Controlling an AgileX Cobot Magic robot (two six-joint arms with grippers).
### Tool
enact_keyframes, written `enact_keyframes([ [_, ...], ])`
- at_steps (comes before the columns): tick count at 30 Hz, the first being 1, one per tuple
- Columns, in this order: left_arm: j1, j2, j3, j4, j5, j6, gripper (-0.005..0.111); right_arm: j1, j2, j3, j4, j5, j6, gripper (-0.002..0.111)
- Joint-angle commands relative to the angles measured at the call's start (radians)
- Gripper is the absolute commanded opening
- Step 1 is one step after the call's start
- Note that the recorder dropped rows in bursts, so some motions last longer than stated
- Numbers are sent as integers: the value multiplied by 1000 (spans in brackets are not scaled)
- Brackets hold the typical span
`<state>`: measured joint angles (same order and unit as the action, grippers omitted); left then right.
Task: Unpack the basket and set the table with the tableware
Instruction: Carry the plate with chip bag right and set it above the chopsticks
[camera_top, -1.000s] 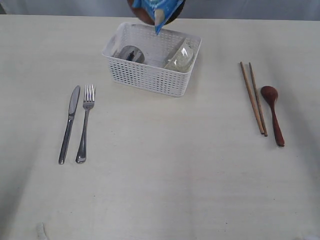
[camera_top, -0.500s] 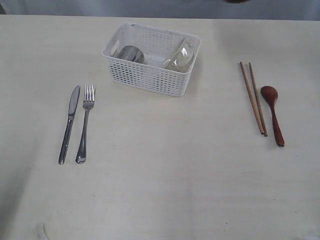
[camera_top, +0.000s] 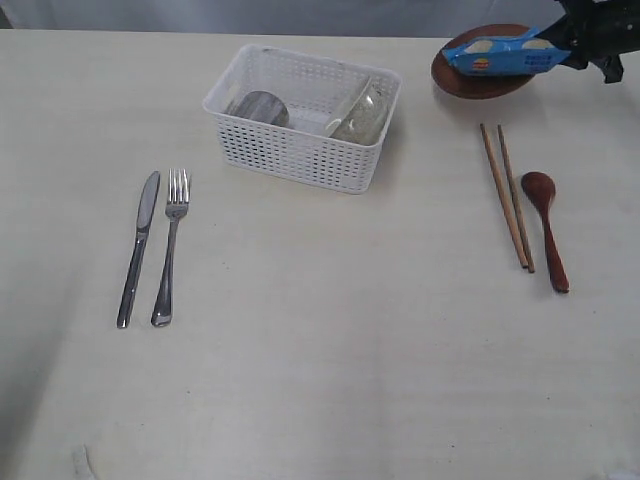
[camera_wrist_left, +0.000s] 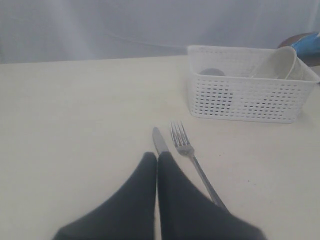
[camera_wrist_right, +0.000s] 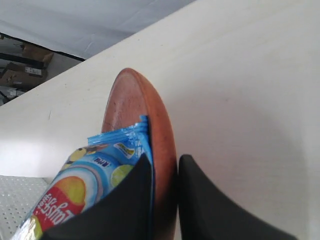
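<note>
Right gripper (camera_wrist_right: 165, 161) pinches plate (camera_top: 485, 88) rim and crisp packet (camera_top: 505, 55) together, holding both as one at the table's (camera_top: 320, 380) 1 o'clock; left gripper (camera_wrist_left: 156, 160) idle, fingers together, near knife (camera_wrist_left: 160, 140).

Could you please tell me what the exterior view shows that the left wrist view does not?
Only the exterior view shows the chopsticks, the spoon and the right gripper pinching the plate and blue packet. Only the left wrist view shows the left gripper, shut. Both show the basket, bowl, cup, knife, fork, and at least an edge of plate and packet.
</note>
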<state>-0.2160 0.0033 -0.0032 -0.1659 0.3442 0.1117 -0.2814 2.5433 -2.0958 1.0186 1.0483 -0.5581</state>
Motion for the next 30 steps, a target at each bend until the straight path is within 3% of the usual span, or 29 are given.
enact_keyframes([
  [1, -6, -3, 3, 0, -2, 0, 0, -2, 13, 0, 23, -32, -12, -1],
  [20, -6, -3, 3, 0, -2, 0, 0, -2, 72, 0, -59, -93, 19, 0],
  [22, -6, -3, 3, 0, -2, 0, 0, -2, 72, -2, -75, -91, 17, 7],
  [27, -6, -3, 3, 0, -2, 0, 0, -2, 72, -2, -80, -93, 19, 39],
  [30, -6, -3, 3, 0, -2, 0, 0, -2, 72, -2, -74, -97, 19, 41],
])
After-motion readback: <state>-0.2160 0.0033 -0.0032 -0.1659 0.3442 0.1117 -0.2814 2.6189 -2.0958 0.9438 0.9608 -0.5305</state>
